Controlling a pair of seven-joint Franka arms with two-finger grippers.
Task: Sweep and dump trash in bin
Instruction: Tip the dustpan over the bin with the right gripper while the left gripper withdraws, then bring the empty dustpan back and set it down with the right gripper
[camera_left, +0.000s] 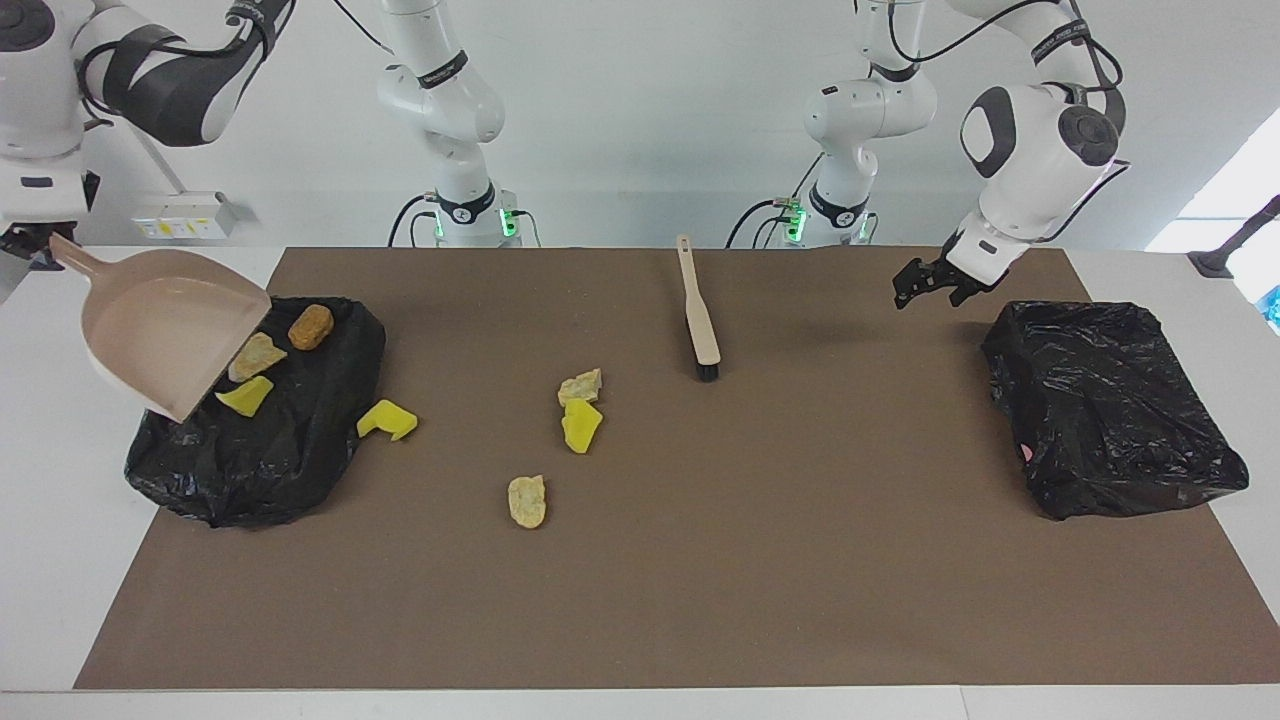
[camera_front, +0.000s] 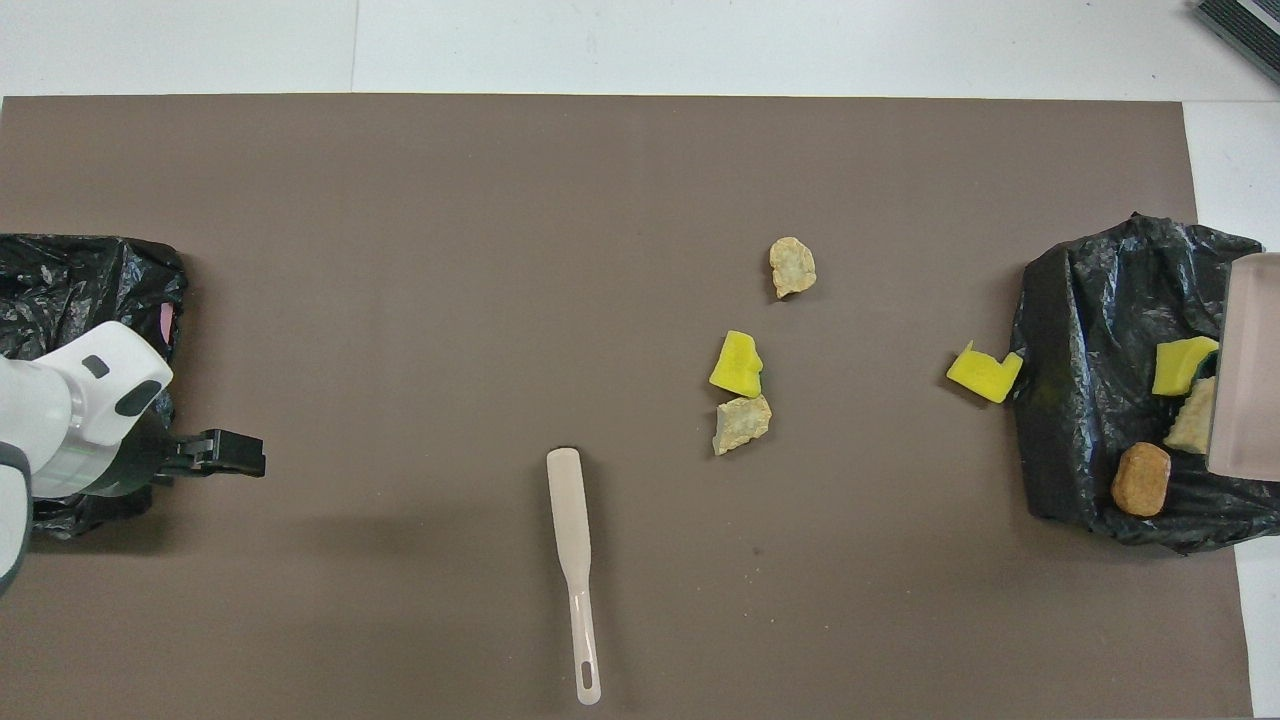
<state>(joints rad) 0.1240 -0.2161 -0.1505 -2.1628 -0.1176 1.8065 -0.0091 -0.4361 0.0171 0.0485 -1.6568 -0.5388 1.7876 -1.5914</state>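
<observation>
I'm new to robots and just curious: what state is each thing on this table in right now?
dustpan, empty, tilted over the bin bag, held by its handle.
right gripper, jaws shut on the dustpan handle.
left gripper, jaws open, empty, over the mat.
brush, lying flat, unheld.
three scraps, lying on the bin bag.
four scraps, loose on the mat.

Three scraps (camera_front: 1140, 479) on black bag (camera_front: 1085, 400) (dustpan (camera_front: 1250, 370) tilted above).

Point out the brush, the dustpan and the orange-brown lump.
brush (camera_left: 697, 320), facing view, middle of its beige handle.
dustpan (camera_left: 160, 325), facing view, inside of the tilted scoop.
orange-brown lump (camera_front: 1141, 479), overhead view, its centre, on the black bag.
</observation>
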